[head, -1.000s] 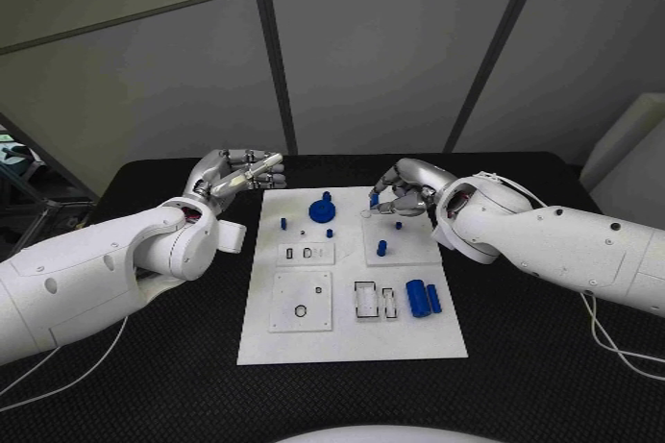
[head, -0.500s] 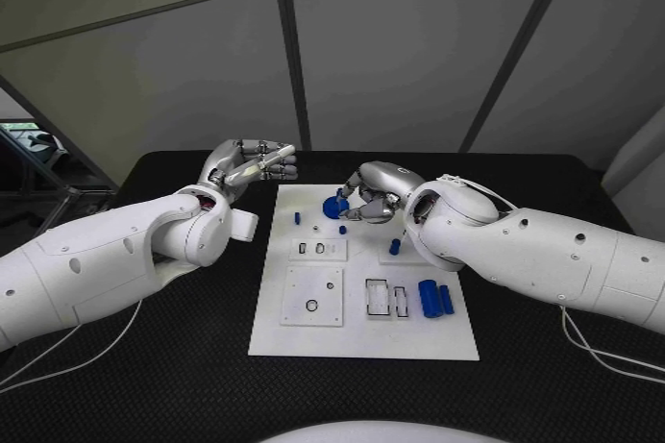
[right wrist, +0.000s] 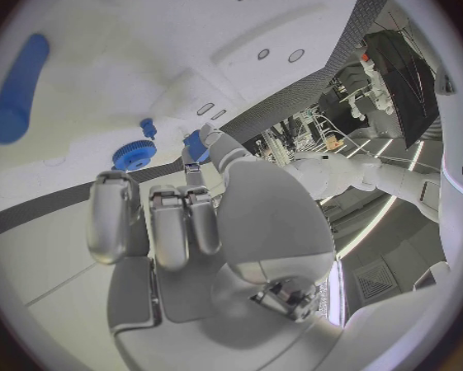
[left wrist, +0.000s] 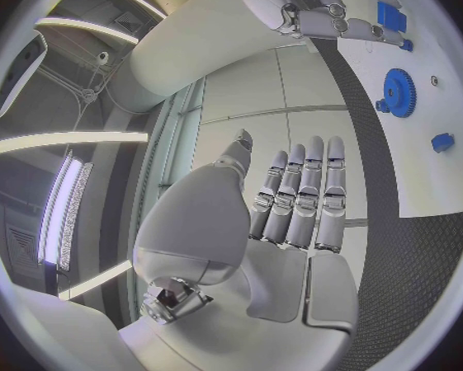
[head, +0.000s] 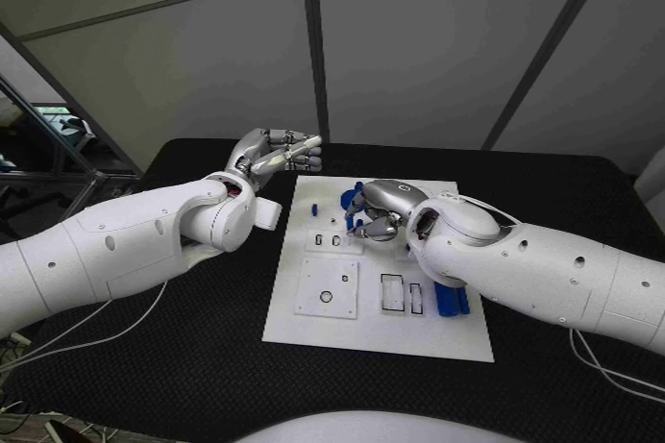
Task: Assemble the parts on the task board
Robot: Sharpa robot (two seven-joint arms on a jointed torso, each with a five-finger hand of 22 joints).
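Right hand [head: 372, 215], pinching a small blue part [right wrist: 195, 147] over the far end of the board [head: 347, 332] near the gear [right wrist: 135, 154]; left hand [head: 275, 155] empty, fingers straight; a slack pinch may drop the part.

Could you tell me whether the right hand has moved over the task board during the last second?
Yes. The right hand has moved across the task board from its right half towards its left, close to the blue gear.

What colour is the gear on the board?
Blue. The gear shows best in the left wrist view, lying on the white board.
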